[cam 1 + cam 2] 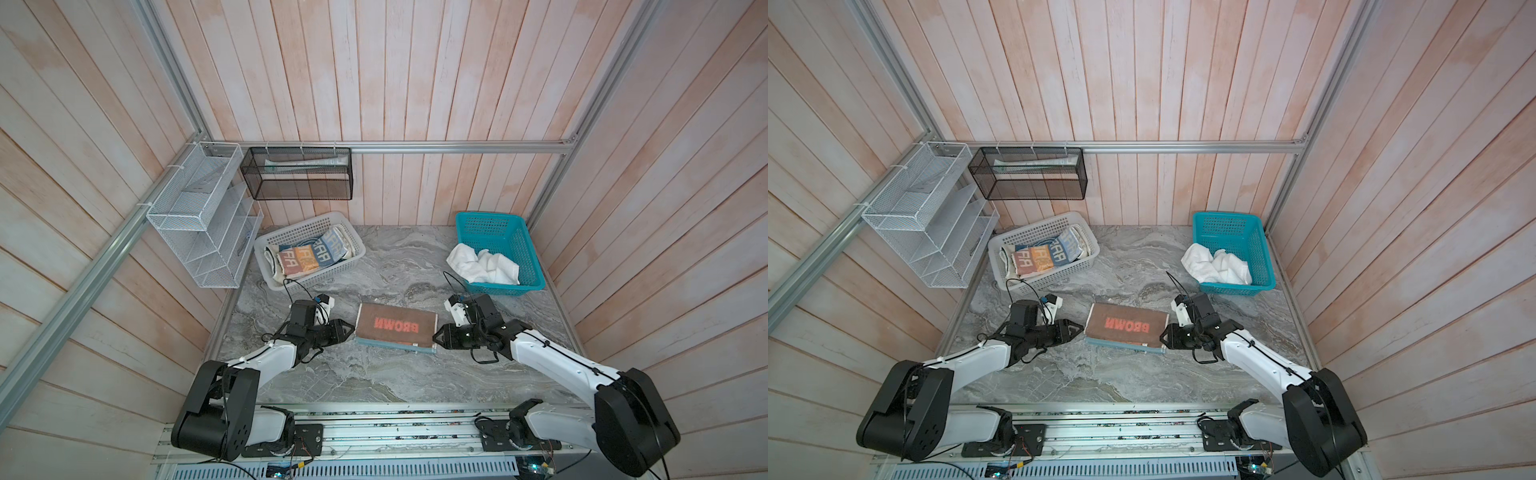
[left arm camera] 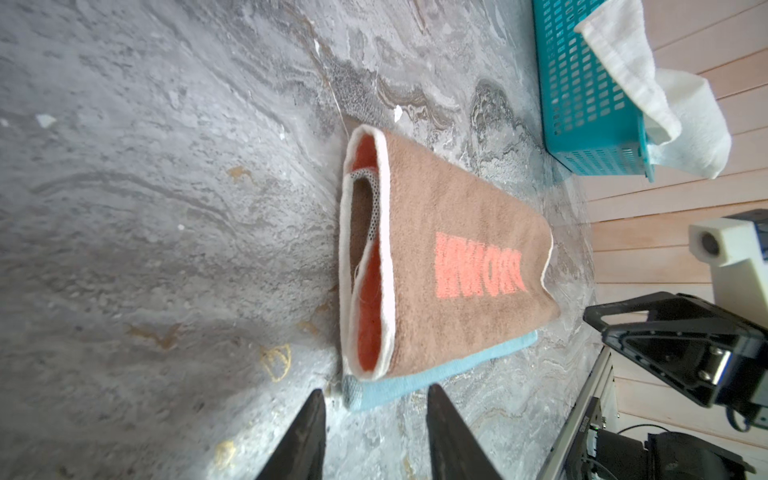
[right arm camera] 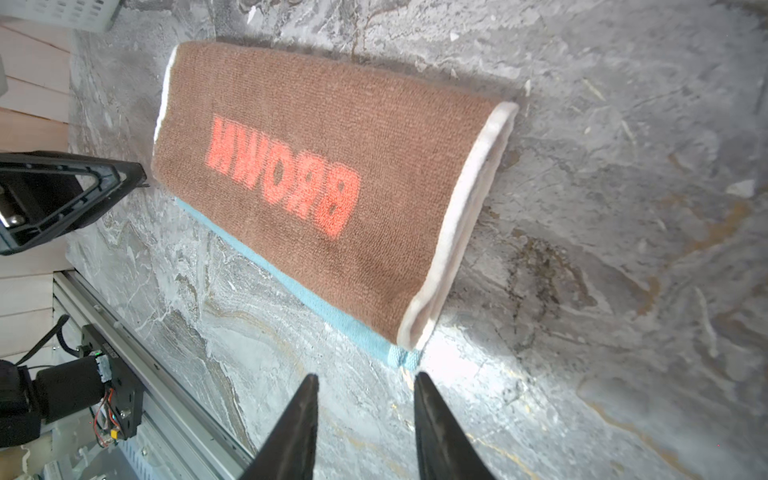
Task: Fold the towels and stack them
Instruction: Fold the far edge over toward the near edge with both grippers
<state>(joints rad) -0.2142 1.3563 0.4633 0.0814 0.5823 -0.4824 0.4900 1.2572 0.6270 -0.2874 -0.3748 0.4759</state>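
A folded salmon-brown towel (image 1: pixel 397 328) (image 1: pixel 1125 326) (image 2: pixel 457 249) (image 3: pixel 316 178) lettered "BROWN" lies mid-table on a folded blue towel (image 1: pixel 386 343) (image 2: pixel 415 382) (image 3: pixel 401 358), of which only an edge shows. My left gripper (image 1: pixel 352 328) (image 1: pixel 1080 329) (image 2: pixel 374 392) is open at the stack's left end, with nothing between its fingers. At the right end my right gripper (image 1: pixel 434 334) (image 1: pixel 1162 336) (image 3: pixel 365 376) is also open and empty. A lettered white-blue-orange towel (image 1: pixel 309 253) (image 1: pixel 1044 253) lies in the white basket (image 1: pixel 299 226). A crumpled white towel (image 1: pixel 484 264) (image 1: pixel 1217 264) (image 2: pixel 665 95) hangs over the teal basket's (image 1: pixel 494 226) left rim.
The white basket stands at the back left of the marble table and the teal basket at the back right. A white wire rack (image 1: pixel 199 216) and a black mesh shelf (image 1: pixel 297 174) hang on the wall. Wooden walls close in on three sides.
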